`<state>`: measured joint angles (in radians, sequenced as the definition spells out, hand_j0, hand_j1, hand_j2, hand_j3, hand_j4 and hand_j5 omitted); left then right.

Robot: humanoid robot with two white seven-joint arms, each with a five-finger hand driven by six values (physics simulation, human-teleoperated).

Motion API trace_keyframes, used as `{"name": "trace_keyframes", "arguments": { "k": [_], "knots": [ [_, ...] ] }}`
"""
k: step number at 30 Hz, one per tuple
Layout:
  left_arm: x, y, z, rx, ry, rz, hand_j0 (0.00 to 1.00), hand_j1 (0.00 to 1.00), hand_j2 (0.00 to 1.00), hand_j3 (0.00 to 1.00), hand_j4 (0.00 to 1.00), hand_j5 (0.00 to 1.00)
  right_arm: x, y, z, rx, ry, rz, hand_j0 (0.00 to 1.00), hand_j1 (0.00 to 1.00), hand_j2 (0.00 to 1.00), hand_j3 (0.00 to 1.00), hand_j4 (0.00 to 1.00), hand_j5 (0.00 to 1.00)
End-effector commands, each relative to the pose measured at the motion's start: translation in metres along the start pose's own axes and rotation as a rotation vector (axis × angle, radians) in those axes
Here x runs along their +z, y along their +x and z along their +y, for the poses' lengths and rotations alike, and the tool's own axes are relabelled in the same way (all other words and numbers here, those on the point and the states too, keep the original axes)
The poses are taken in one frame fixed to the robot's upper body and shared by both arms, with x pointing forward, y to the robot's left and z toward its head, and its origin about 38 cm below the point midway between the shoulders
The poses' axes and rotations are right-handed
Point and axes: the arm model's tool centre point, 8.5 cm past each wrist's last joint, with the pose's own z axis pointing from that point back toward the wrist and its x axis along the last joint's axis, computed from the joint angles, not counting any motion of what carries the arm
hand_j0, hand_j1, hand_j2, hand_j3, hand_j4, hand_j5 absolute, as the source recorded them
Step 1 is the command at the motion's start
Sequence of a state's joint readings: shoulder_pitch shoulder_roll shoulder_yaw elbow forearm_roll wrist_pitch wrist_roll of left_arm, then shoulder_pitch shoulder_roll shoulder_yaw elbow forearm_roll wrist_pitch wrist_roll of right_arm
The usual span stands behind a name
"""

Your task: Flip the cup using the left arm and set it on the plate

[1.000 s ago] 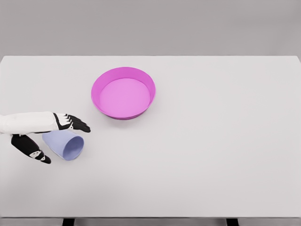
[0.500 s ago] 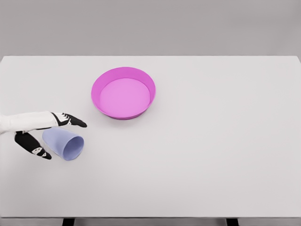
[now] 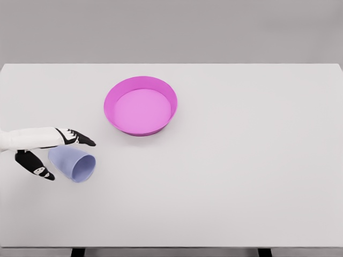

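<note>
Reaching in from the left edge, the white left arm ends in the left hand (image 3: 51, 150), held low over the white table (image 3: 241, 176). Its black fingers (image 3: 80, 140) stretch above the lavender cup (image 3: 73, 163), the thumb hangs down on the cup's left, spread wide and gripping nothing. That cup lies on its side, mouth facing right and toward the camera. Farther right and back sits the magenta plate (image 3: 140, 105), well apart from the cup.

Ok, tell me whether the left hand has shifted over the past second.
Yes, slightly: the left hand has drawn back toward the picture's left, away from the pink plate, its fingers closer over the lying cup.
</note>
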<state>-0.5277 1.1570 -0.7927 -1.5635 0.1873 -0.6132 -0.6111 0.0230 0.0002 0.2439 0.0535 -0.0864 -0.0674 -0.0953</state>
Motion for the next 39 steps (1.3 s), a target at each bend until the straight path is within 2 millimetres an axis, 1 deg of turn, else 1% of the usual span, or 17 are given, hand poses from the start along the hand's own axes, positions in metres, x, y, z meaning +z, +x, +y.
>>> {"name": "trace_keyframes", "arguments": {
  "k": [1, 5, 8, 12, 13, 16, 19, 21, 23, 33, 34, 35, 37, 38, 39],
  "knots": [
    [-0.004, -0.001, 0.0, -0.024, -0.01, 0.009, 1.0, 1.0, 1.0, 1.0, 1.0, 1.0, 0.0, 0.0, 0.0, -0.001, 0.0, 0.0, 1.0, 1.0, 1.0, 1.0, 1.0, 1.0],
    [-0.005, 0.0, 0.002, -0.02, 0.004, 0.002, 1.0, 1.0, 1.0, 1.0, 1.0, 1.0, 0.0, 0.0, 0.0, 0.0, 0.0, 0.0, 1.0, 1.0, 1.0, 1.0, 1.0, 1.0],
    [-0.012, 0.001, 0.0, -0.013, 0.008, -0.016, 1.0, 1.0, 1.0, 1.0, 1.0, 1.0, 0.0, -0.001, 0.0, 0.001, 0.0, 0.002, 1.0, 1.0, 1.0, 1.0, 1.0, 1.0],
    [-0.012, 0.002, -0.002, -0.009, 0.006, -0.02, 1.0, 1.0, 1.0, 1.0, 1.0, 1.0, 0.0, -0.001, 0.0, -0.001, 0.0, 0.002, 1.0, 1.0, 1.0, 1.0, 1.0, 1.0],
    [-0.013, 0.001, -0.006, -0.001, 0.001, -0.019, 1.0, 1.0, 1.0, 1.0, 1.0, 1.0, 0.0, -0.001, 0.0, -0.001, 0.0, 0.002, 1.0, 1.0, 1.0, 1.0, 1.0, 1.0],
    [-0.012, -0.001, -0.007, 0.002, -0.001, -0.014, 1.0, 1.0, 1.0, 1.0, 1.0, 1.0, 0.0, -0.001, 0.0, -0.001, 0.0, 0.002, 1.0, 1.0, 1.0, 1.0, 1.0, 1.0],
    [-0.009, -0.007, -0.008, 0.013, 0.001, 0.005, 1.0, 1.0, 1.0, 1.0, 1.0, 1.0, 0.0, -0.001, 0.0, -0.001, 0.0, 0.002, 1.0, 1.0, 1.0, 1.0, 1.0, 1.0],
    [-0.012, -0.011, -0.01, 0.024, 0.007, 0.009, 1.0, 1.0, 1.0, 1.0, 1.0, 1.0, 0.0, 0.0, 0.0, 0.0, 0.0, 0.0, 1.0, 1.0, 1.0, 1.0, 1.0, 1.0],
    [-0.018, -0.011, -0.011, 0.024, 0.009, -0.002, 1.0, 1.0, 1.0, 1.0, 1.0, 1.0, 0.0, 0.0, 0.0, 0.0, 0.0, 0.0, 1.0, 1.0, 1.0, 1.0, 1.0, 1.0],
    [-0.019, -0.014, -0.018, 0.039, -0.004, 0.004, 1.0, 1.0, 1.0, 1.0, 1.0, 1.0, 0.0, -0.001, 0.0, 0.001, 0.0, 0.002, 1.0, 1.0, 1.0, 1.0, 1.0, 1.0],
    [-0.019, -0.014, -0.018, 0.04, -0.005, 0.004, 0.97, 0.97, 0.97, 0.97, 0.97, 0.97, 0.0, 0.0, 0.0, 0.0, 0.0, 0.0, 1.0, 1.0, 1.0, 1.0, 1.0, 1.0],
    [-0.019, -0.014, -0.02, 0.043, -0.006, 0.003, 0.9, 0.9, 0.9, 0.9, 0.9, 0.9, 0.0, 0.0, 0.0, 0.0, 0.0, 0.0, 1.0, 1.0, 1.0, 1.0, 1.0, 1.0],
    [-0.019, -0.014, -0.021, 0.045, -0.009, 0.004, 0.85, 0.85, 0.85, 0.85, 0.85, 0.85, 0.0, 0.0, 0.0, -0.001, 0.0, 0.0, 1.0, 1.0, 1.0, 1.0, 1.0, 1.0],
    [-0.019, -0.014, -0.021, 0.046, -0.01, 0.004, 0.8, 0.8, 0.8, 0.8, 0.8, 0.8, 0.0, -0.001, 0.0, -0.001, 0.0, 0.002, 1.0, 1.0, 1.0, 1.0, 1.0, 1.0],
    [-0.019, -0.014, -0.022, 0.046, -0.01, 0.004, 0.79, 0.79, 0.79, 0.79, 0.79, 0.79, 0.0, 0.0, 0.0, -0.001, 0.0, 0.0, 1.0, 1.0, 1.0, 1.0, 1.0, 1.0]
  ]
}}
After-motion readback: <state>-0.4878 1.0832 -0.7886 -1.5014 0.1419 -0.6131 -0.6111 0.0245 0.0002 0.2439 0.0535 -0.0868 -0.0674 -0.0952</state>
